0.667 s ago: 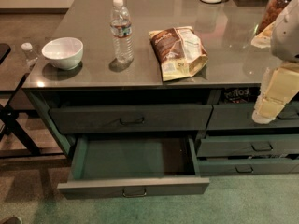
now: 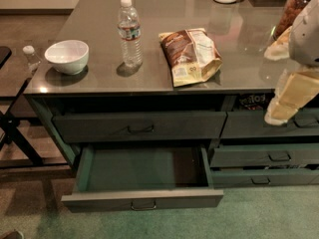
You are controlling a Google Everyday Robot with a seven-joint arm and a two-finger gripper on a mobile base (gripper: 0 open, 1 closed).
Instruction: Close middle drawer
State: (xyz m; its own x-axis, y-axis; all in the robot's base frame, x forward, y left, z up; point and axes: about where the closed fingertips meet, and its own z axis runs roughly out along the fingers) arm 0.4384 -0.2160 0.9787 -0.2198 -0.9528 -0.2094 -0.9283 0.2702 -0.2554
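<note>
The middle drawer (image 2: 142, 199) is pulled well out at the lower left of the cabinet. Its greenish floor (image 2: 144, 166) is bare, and its long flat front carries a small metal loop handle (image 2: 143, 204). Above it, the other wide drawer front (image 2: 139, 126) with the same handle sits flush. My gripper (image 2: 276, 114), cream and white, hangs at the right edge of the view in front of the right-hand narrow drawers. It is well to the right of the open drawer, above the level of its front, and touches nothing.
The grey countertop (image 2: 99, 78) holds a white bowl (image 2: 67, 56), a water bottle (image 2: 130, 32) and a snack bag (image 2: 191, 55). Narrow drawers (image 2: 269, 156) stack at the right. A black folding stand (image 2: 15, 133) stands at the left. Green carpet (image 2: 259, 218) lies in front.
</note>
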